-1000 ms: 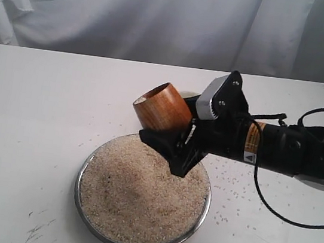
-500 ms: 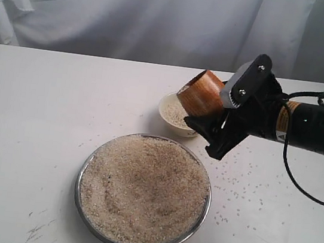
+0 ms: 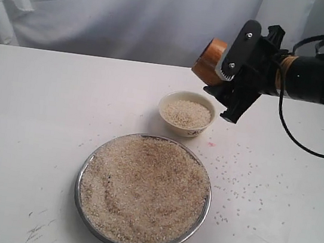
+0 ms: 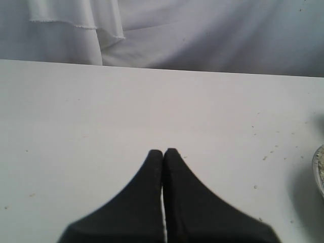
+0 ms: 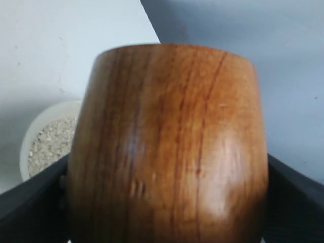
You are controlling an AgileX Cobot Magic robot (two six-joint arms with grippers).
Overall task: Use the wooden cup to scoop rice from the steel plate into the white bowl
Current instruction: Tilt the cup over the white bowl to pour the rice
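The right arm reaches in level from the upper right of the exterior view, its right fingers clamped on the wooden cup, held on its side in the air up-right of the white bowl of rice. The cup's mouth is hidden. The left fingers sit pressed together above the tabletop.

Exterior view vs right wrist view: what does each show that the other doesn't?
Exterior only: the steel plate full of rice, and loose grains scattered on the table. Right wrist only: the wood grain of the wooden cup close up, filling most of the frame. Both: the cup gripped in the right tool, and the white bowl holding rice.
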